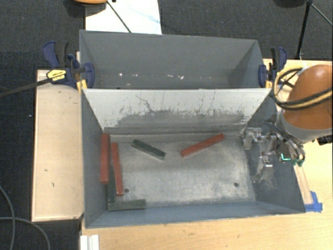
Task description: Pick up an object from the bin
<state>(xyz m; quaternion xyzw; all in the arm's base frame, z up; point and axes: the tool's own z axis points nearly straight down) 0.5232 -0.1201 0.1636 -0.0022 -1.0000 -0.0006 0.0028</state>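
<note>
My gripper [260, 163] hangs at the bin's right wall, its metal fingers pointing down over the sloped side, with nothing between them. The nearest loose thing is a red-brown flat bar [202, 145], lying tilted on the bin floor to the gripper's left, a clear gap away. Further left lies a short dark green bar [148, 149], also tilted.
Two red-brown bars [104, 159] [117, 170] lie side by side along the left wall. A dark green bar [126, 205] rests along the front left corner. The orange-domed arm reaches in over the right rim.
</note>
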